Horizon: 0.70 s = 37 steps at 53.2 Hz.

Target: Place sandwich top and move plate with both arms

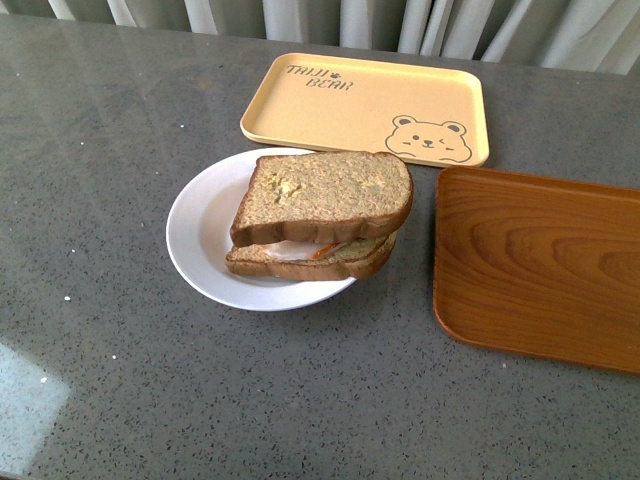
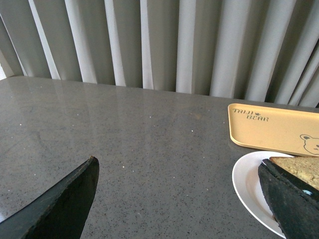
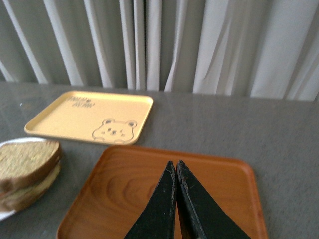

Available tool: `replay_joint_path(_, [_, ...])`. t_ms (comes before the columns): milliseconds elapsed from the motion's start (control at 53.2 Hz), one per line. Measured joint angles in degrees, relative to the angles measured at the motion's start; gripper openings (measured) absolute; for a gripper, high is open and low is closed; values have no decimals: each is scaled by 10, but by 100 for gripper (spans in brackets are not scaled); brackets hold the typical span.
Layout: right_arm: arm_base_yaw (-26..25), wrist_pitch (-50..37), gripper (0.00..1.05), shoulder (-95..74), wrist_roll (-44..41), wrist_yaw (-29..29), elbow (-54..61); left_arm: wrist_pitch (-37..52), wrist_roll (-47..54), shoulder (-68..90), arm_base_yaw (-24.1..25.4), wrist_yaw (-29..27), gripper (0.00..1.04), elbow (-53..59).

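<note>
The sandwich top [image 1: 325, 190] lies on a lower slice [image 1: 310, 258] with egg showing between them, slightly askew. Both rest on the white plate [image 1: 200, 240] at the middle of the grey table. Neither arm shows in the front view. In the left wrist view my left gripper [image 2: 177, 163] stands open above bare table, and its right finger [image 2: 289, 199] overlaps the plate [image 2: 246, 181] and the sandwich top [image 2: 299, 167]. My right gripper [image 3: 175, 163] is shut on nothing and hovers over the wooden tray [image 3: 124, 184], with the sandwich top [image 3: 27, 159] off to one side.
A yellow bear-printed tray [image 1: 340, 105] lies just behind the plate. The brown wooden tray [image 1: 540, 265] lies to the right of the plate, a small gap away. Grey curtains hang along the table's far edge.
</note>
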<state>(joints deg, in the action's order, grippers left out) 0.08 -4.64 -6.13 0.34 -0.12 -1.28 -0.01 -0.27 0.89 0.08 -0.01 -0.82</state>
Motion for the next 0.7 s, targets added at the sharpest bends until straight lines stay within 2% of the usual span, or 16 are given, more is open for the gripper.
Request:
replay_joint_path(56, [0,38,2,37,0,2,0,0,0,0,0,0,96,0])
replay_joint_path(339, [0,45,2,58,0,1,0,0,0,0,0,0,96,0])
replay_joint_path(414, [0,46,17,58,-1,1,0,0,0,0,0,0,96,0])
replay_joint_path(696, [0,46,58,58,-1,1,0,0,0,0,0,0,96,0])
